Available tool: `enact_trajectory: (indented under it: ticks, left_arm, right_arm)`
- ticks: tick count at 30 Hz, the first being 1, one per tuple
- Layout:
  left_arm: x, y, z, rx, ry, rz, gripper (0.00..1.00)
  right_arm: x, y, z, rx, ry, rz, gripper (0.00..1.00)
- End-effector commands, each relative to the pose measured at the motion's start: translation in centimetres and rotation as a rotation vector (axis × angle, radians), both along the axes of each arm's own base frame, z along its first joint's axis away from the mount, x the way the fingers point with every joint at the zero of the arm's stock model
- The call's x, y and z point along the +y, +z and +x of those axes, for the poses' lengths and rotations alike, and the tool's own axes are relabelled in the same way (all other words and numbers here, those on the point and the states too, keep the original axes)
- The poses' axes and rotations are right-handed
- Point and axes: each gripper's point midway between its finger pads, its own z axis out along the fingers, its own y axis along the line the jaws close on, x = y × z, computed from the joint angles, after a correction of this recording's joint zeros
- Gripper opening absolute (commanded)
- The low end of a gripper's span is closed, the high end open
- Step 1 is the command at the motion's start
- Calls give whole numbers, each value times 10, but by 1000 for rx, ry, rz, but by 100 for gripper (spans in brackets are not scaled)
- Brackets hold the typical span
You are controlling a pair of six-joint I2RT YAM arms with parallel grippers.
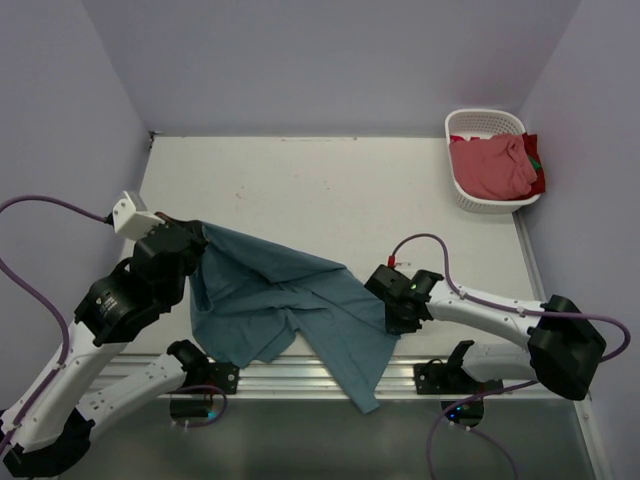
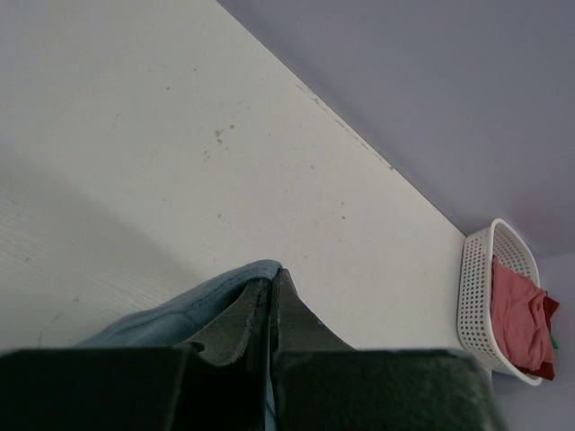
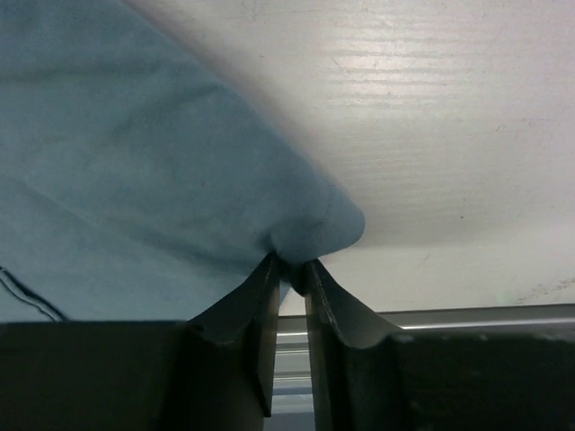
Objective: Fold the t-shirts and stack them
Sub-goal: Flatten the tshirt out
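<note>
Top external view shows the teal t-shirt [image 1: 285,300] strung between the arms over the near edge of the table [image 1: 330,190], probably raised to spread it flat for folding. The left gripper [image 1: 198,235] is clamped on one lifted corner, and the right gripper [image 3: 289,268] pinches a puckered bit of hem between nearly closed fingers. The pink t-shirt [image 1: 488,165] sits bunched in the white basket [image 1: 485,115] at the far right corner of the pale, faintly speckled tabletop, walled in plain lavender.
</note>
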Motion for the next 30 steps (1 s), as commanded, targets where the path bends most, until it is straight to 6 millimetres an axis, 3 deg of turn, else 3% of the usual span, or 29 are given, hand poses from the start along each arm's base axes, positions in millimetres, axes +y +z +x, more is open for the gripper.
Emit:
enact_trajectory:
  ticks: [1, 3, 4, 8, 9, 11, 12, 14, 15, 18, 24, 30]
  left_arm:
    - [9, 18, 1, -59, 54, -34, 0]
    - [9, 17, 1, -55, 53, -33, 0]
    - [10, 16, 1, -55, 54, -33, 0]
    - [10, 14, 2, -52, 58, -21, 0]
    - [10, 13, 2, -52, 61, -15, 0]
    - [10, 10, 6, -50, 65, 3, 0]
    - [9, 7, 7, -44, 66, 13, 0]
    - [7, 0, 11, -32, 66, 37, 0]
    - [5, -4, 14, -22, 69, 47, 0]
    - [3, -14, 19, -4, 73, 75, 0]
    - [10, -31, 28, 20, 123, 189, 0]
    - [14, -61, 56, 56, 147, 274, 0]
  right_arm:
    - [-2, -1, 1, -16, -31, 9, 19]
    - [-4, 0, 0, -14, -34, 7, 3]
    - [-6, 1, -2, -12, -34, 3, 0]
    - [-6, 25, 6, -76, -33, 27, 0]
    - [-1, 42, 15, -115, -34, 49, 0]
    - [-10, 66, 25, -192, -42, 16, 0]
    - [-5, 95, 38, -261, -46, 53, 0]
    - [-19, 121, 48, -316, -71, 15, 0]
    - [-21, 148, 61, -391, -81, 23, 0]
    - [-44, 185, 85, -490, -138, -29, 0]
    - [-65, 223, 110, -568, -181, -100, 0]
    - [-84, 238, 118, -606, -232, -133, 0]
